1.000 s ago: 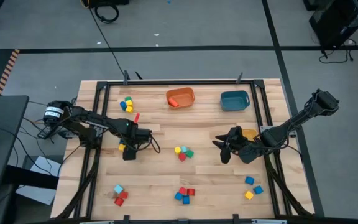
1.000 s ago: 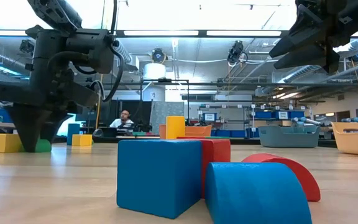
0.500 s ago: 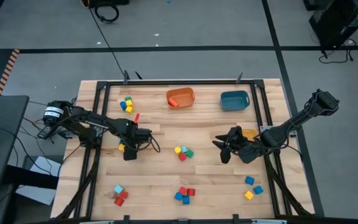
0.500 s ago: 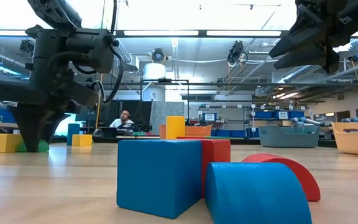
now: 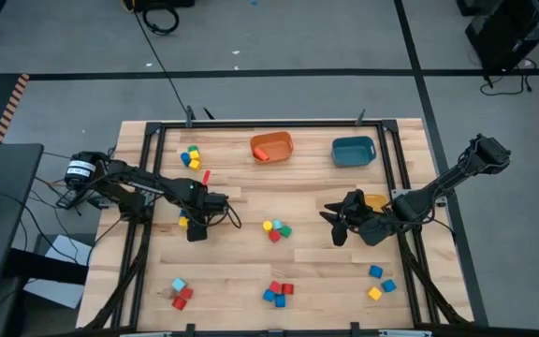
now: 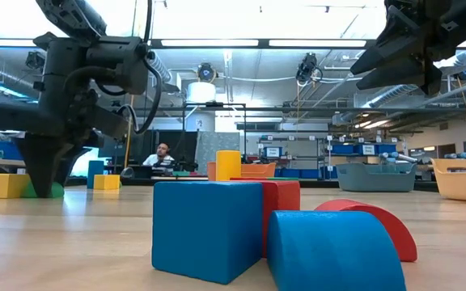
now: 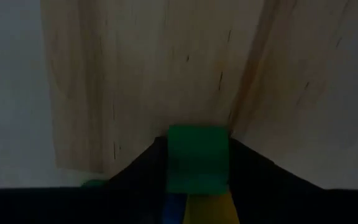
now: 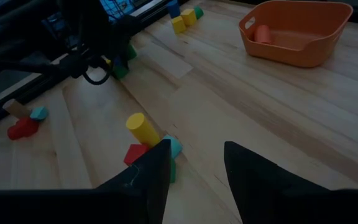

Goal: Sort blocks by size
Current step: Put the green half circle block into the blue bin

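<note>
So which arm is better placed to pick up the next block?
Left. Its gripper is down at the table with a green block between its fingers; the right gripper hangs open above bare wood.

Two dark arms, black looping cables, white-labelled left arm (image 5: 80, 170) base.
</note>
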